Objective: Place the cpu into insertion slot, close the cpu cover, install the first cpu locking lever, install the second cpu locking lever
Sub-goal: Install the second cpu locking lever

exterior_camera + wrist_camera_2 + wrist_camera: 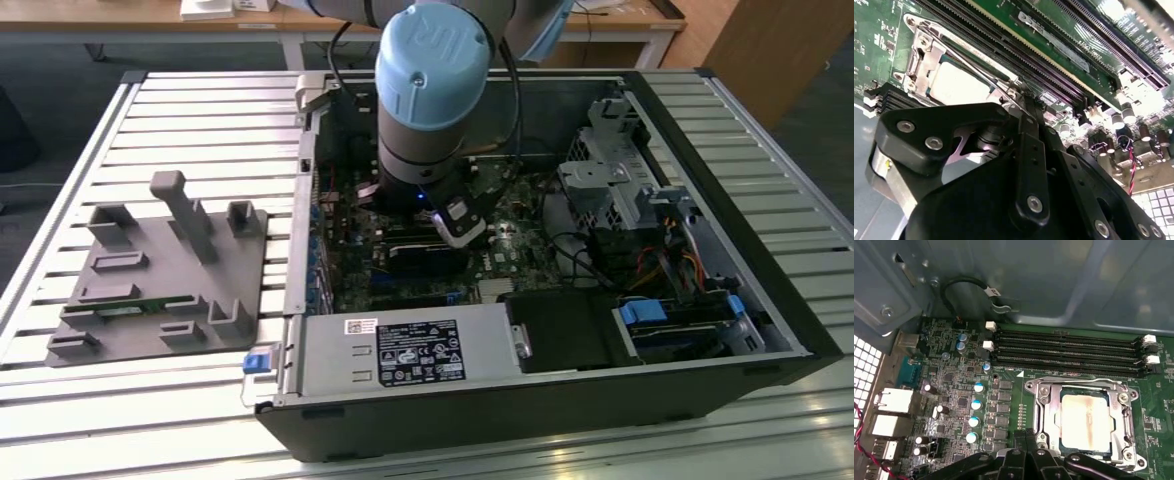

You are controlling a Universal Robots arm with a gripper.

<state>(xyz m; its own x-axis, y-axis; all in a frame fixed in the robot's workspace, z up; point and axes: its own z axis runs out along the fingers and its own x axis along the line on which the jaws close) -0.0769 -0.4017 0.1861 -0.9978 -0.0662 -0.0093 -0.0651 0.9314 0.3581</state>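
Gripper [1026, 436]: fingers pressed together, nothing seen between them, at cover's edge.
Cpu [1087, 421]: seated in insertion slot [1085, 452].
Cpu cover [1045, 394]: down over cpu.

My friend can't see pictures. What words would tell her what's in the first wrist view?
A silvery cpu sits in its insertion slot on a green circuit board, with the silver cpu cover closed around it. The robot's black claw is at the slot's edge, and long black memory slots run beside it.
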